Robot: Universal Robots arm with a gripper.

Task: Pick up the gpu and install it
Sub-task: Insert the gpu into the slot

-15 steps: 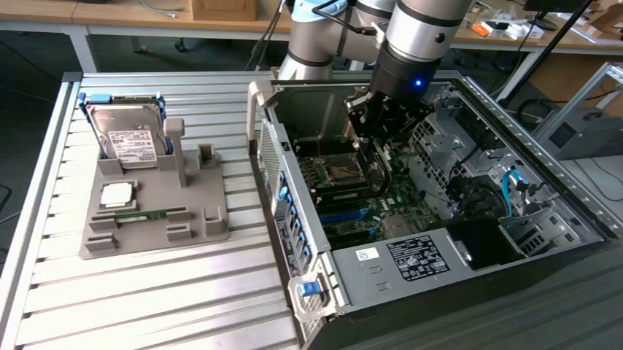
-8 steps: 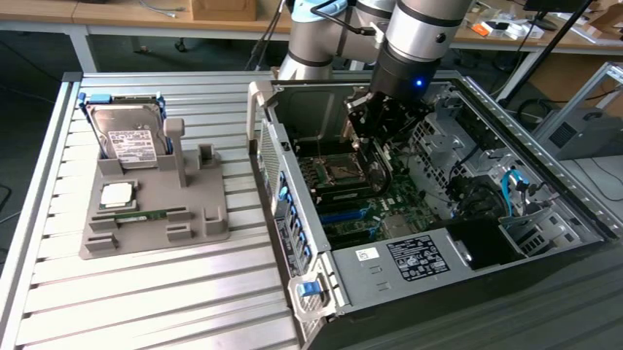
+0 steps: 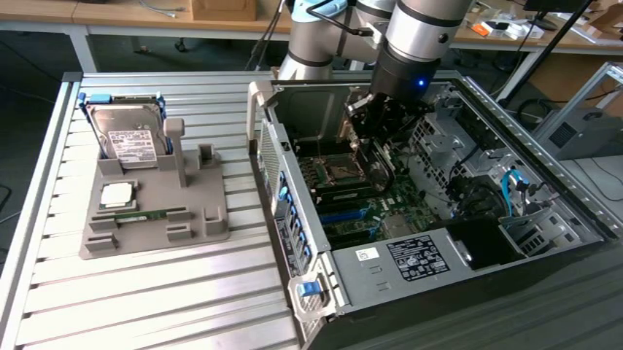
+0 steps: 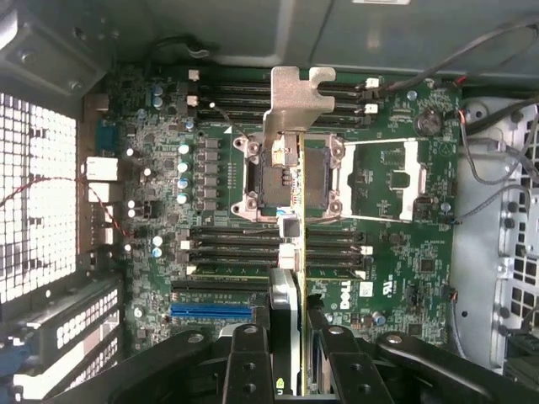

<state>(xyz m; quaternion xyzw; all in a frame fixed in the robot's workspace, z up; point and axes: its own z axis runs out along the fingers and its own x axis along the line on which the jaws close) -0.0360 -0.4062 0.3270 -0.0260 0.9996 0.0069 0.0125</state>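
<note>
Gpu (image 4: 290,105) — thin, edge-on, silver bracket — between fingers (image 4: 248,362).

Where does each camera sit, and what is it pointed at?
Exterior view: off the arm, high up, looking down on the table, the holder and the open case; the arm reaches into the case.
Wrist view: on the wrist, looking along the gripper at the motherboard; the gripper holds the gpu edge-on.
Shared: both views show the motherboard and the gripper.
</note>
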